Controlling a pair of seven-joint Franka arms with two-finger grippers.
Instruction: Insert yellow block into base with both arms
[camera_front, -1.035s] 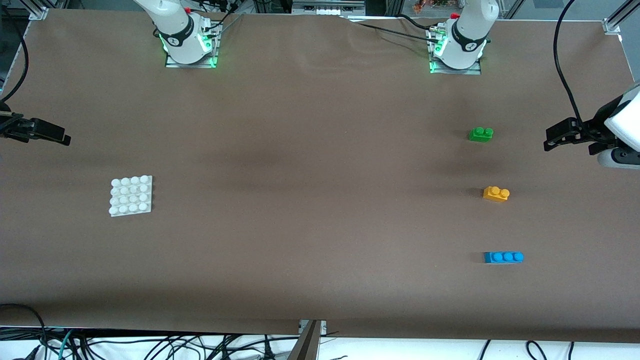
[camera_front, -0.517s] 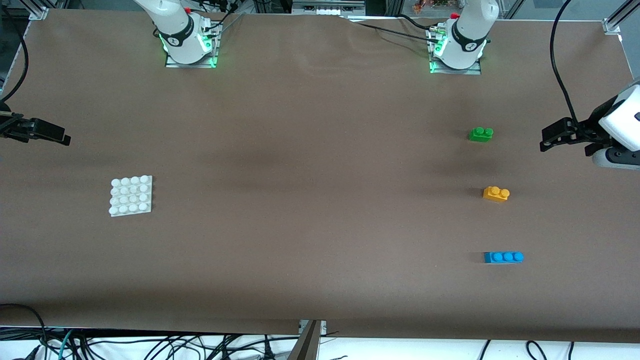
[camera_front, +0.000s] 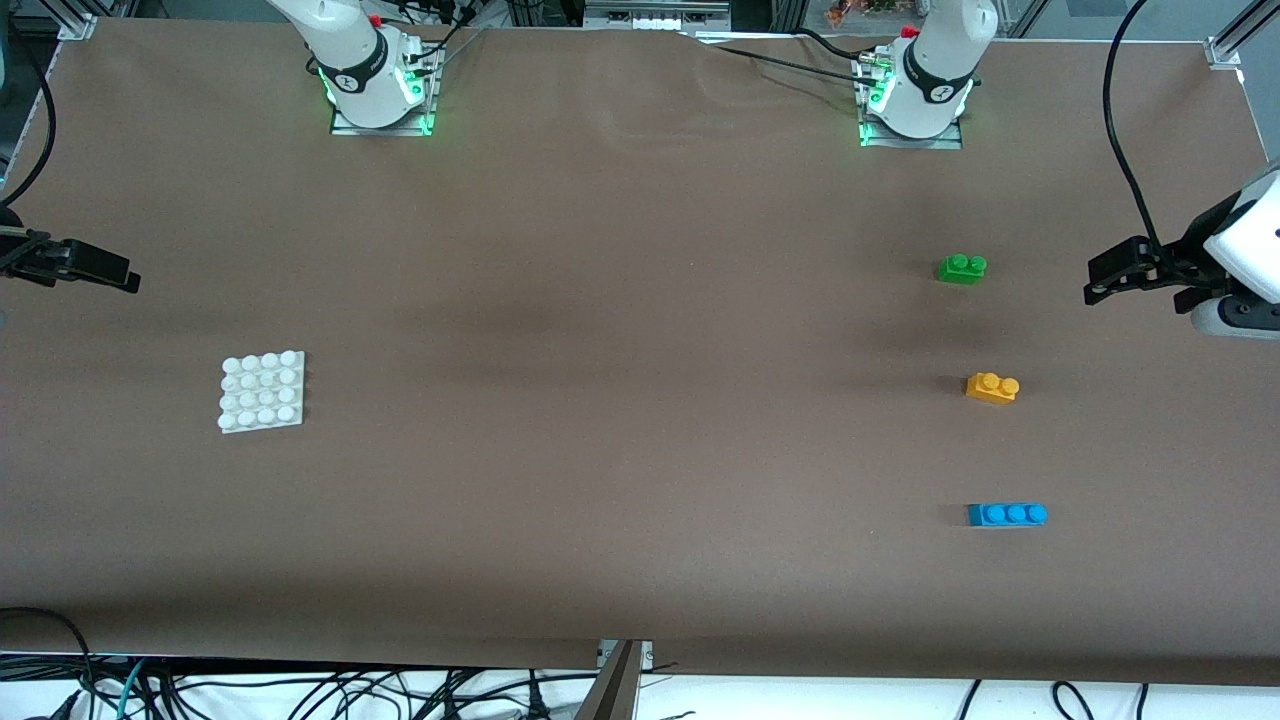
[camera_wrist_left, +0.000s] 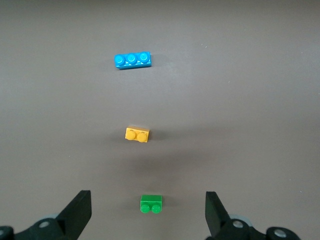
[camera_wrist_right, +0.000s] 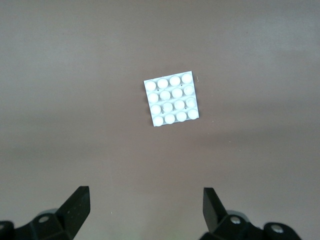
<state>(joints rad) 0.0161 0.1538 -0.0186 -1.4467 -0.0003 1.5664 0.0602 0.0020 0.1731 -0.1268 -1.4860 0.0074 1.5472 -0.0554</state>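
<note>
The yellow block (camera_front: 992, 387) lies on the brown table toward the left arm's end, between a green brick and a blue brick. In the left wrist view the yellow block (camera_wrist_left: 137, 134) lies well clear of the fingers. The white studded base (camera_front: 262, 391) lies toward the right arm's end and also shows in the right wrist view (camera_wrist_right: 172, 99). My left gripper (camera_front: 1095, 280) hangs open and empty over the table's edge, with its opening (camera_wrist_left: 147, 199) over the green brick. My right gripper (camera_front: 128, 272) hangs open and empty at the other edge, its opening (camera_wrist_right: 144, 196) over bare table short of the base.
A green two-stud brick (camera_front: 962, 268) lies farther from the front camera than the yellow block. A blue three-stud brick (camera_front: 1007, 514) lies nearer. Both show in the left wrist view, green (camera_wrist_left: 151, 204) and blue (camera_wrist_left: 132, 60). Both arm bases stand along the table's top edge.
My left gripper shifted slightly toward the table's middle and back, ending almost where it was. The right gripper, bricks and base have not moved.
</note>
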